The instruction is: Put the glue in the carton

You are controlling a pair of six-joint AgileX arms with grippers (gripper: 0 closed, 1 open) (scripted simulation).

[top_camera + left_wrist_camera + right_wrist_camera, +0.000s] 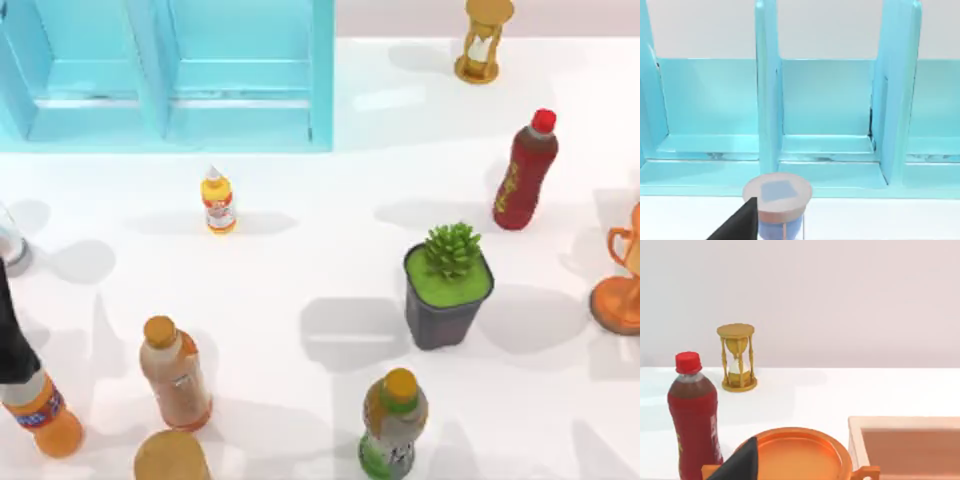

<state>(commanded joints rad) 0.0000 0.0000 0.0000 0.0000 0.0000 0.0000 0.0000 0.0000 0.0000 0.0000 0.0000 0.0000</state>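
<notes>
One glue (217,201) upright near blue carton (240,100), apart; drink bottles nearer; gripper state: cannot tell.

glue (217,201) unobstructed, bottles (176,374) well apart

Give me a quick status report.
Glue upright on the table, in front of the blue carton, not in it. Nothing gripping it. Nothing between glue and carton.

Top view overhead, wrist views low, hourglass (484,40) shared
</notes>
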